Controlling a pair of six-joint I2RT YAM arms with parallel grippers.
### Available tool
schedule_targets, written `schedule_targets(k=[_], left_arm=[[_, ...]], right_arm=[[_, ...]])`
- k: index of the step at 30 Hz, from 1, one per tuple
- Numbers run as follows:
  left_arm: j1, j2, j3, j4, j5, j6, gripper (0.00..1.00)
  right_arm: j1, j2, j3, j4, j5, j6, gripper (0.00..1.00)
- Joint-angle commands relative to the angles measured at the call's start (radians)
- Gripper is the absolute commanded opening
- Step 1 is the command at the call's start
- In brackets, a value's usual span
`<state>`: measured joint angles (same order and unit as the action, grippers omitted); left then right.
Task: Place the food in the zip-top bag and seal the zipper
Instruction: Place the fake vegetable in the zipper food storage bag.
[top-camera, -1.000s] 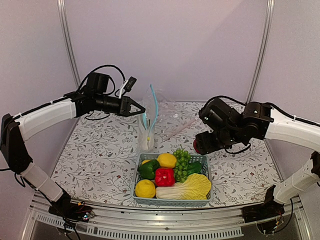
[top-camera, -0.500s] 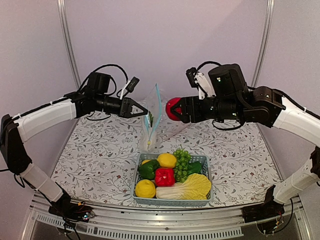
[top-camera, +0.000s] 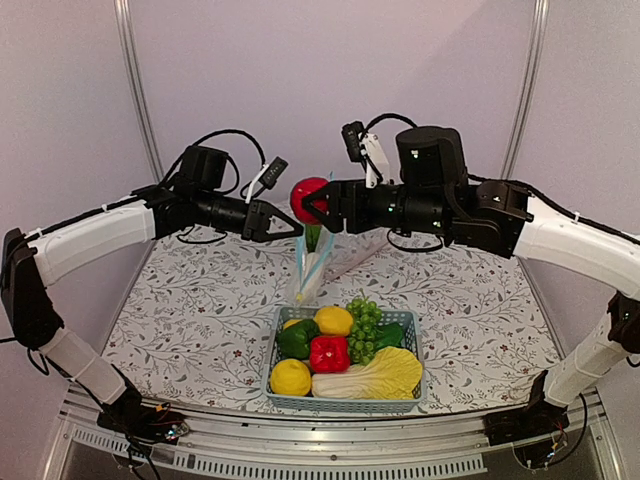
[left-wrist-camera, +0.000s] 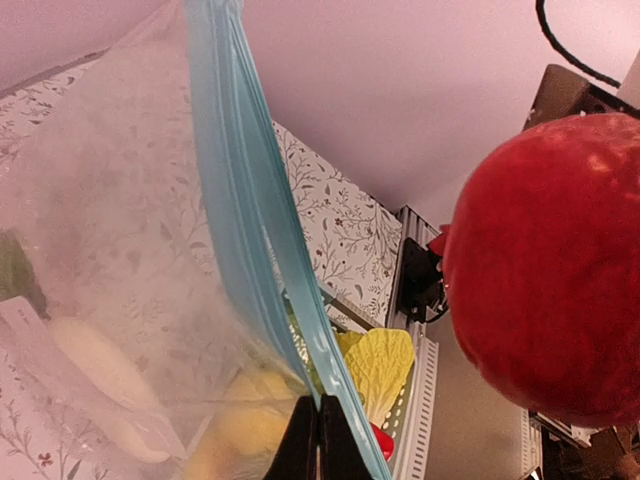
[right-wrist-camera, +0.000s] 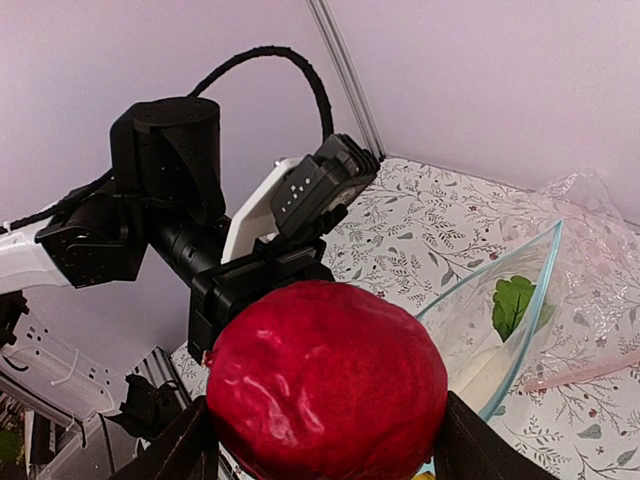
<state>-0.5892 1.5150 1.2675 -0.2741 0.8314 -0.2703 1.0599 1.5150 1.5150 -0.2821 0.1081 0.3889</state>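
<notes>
With left jaws clenched on the zipper (left-wrist-camera: 250, 200), holding the mouth of the zip-top bag (left-wrist-camera: 110, 250) up above the counter (top-camera: 190, 320), lower the red round fruit (top-camera: 309, 197), grasped in the right jaws just over that mouth, squarely through the narrow gap before releasing, to avoid snagging the strip.

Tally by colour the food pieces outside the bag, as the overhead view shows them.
Red: 2, round fruit in the right gripper, red pepper in the basket.
Yellow: 2, far lemon, near lemon.
Green: 3, green pepper, grapes, dark green piece.
Pale: 1, cabbage.
Total: 8; a yellow bit behind the green pepper is too hidden to count.
</notes>
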Motion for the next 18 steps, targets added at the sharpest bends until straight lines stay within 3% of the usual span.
schedule_targets(k=[1,13,18], left_arm=[[-0.015,-0.017,0.011,0.004,0.020,0.021,0.00],[-0.020,-0.016,0.011,0.007,0.027,0.021,0.00],[-0.020,-0.016,0.010,0.006,0.029,0.022,0.00]], right_arm=[[-0.021,0.017,-0.054,0.126,-0.048,0.036,0.62],[-0.063,0.026,-0.220,0.383,-0.084,0.139,0.61],[-0.073,0.031,-0.257,0.415,-0.054,0.160,0.60]])
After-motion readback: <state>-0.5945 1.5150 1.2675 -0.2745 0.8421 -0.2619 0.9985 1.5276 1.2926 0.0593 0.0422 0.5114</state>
